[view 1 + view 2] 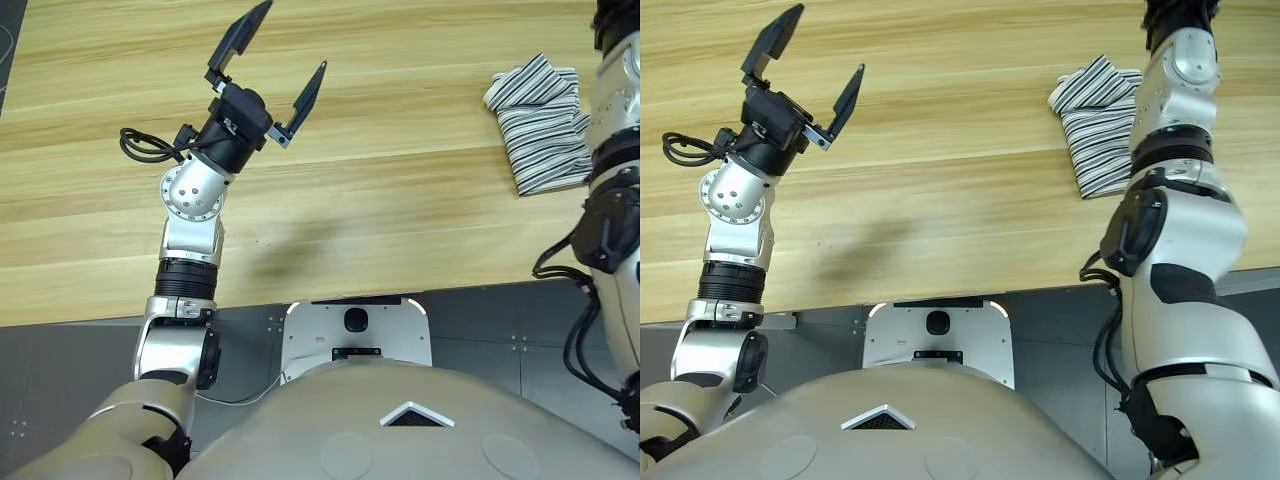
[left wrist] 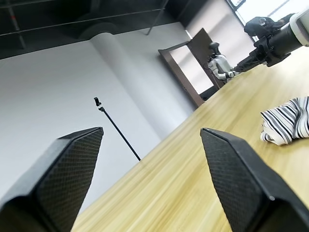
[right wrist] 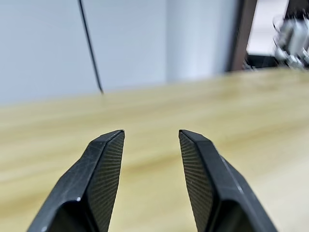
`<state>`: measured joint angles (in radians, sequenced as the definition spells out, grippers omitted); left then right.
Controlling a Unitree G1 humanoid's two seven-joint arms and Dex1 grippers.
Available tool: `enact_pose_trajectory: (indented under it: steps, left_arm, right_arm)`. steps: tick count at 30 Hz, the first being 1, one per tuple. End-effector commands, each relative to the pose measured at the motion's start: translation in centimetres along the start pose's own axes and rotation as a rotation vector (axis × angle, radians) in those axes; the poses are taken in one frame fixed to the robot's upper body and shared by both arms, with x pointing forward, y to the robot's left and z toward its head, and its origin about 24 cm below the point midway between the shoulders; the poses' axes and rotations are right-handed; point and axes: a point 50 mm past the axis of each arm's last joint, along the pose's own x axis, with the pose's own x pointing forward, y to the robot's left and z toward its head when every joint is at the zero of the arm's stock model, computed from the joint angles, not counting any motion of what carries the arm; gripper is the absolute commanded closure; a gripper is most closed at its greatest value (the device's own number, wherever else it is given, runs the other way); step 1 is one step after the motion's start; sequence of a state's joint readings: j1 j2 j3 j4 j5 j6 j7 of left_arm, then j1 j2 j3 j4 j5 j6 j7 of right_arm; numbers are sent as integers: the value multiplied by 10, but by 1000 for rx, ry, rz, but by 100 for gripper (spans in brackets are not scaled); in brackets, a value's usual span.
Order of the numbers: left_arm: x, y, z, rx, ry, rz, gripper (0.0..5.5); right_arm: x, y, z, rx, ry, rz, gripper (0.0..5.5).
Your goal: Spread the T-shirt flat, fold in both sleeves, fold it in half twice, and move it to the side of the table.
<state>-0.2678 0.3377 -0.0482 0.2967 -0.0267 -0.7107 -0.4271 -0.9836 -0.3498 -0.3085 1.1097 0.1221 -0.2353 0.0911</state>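
The striped T-shirt (image 1: 540, 120) lies folded into a small bundle at the right side of the wooden table (image 1: 400, 200); the left wrist view shows it too (image 2: 287, 123). My left gripper (image 1: 295, 35) is held above the table's left half, far from the shirt, open with nothing between its fingers (image 2: 72, 169). My right arm (image 1: 1175, 120) rises just beside the shirt's right edge. The right gripper (image 3: 150, 133) is open over bare wood, with nothing between its fingers (image 3: 104, 174).
The table's front edge (image 1: 400, 290) runs across just before me, with grey floor (image 1: 500, 350) below it. Bare wood stretches between the two arms. A thin stand (image 2: 116, 128) and a doorway (image 2: 193, 72) are in the room beyond the table.
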Motion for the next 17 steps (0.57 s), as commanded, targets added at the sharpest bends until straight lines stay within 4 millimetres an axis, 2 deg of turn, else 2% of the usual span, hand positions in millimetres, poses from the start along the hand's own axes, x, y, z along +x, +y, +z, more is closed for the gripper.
enact_pose_trajectory:
  steps: [1,6,7,9,11,14,17]
  left_arm:
    - [-4,18,7,-81,-22,243,175]
    - [-24,25,9,-170,49,506,175]
    - [-29,25,8,-180,71,559,175]
    - [-50,28,3,-236,139,716,175]
    - [-70,28,-2,-239,231,794,175]
    - [-94,22,-11,-313,348,884,175]
    - [-106,6,-15,-315,440,985,175]
  right_arm:
    - [-27,38,4,64,-207,142,341]
    - [-104,73,-27,76,-331,268,341]
    - [-118,77,-34,77,-333,269,341]
    - [-142,82,-61,63,-232,220,341]
    - [-157,79,-79,49,-161,161,341]
    - [-174,73,-91,43,-114,134,341]
    - [-190,71,-102,71,-57,105,341]
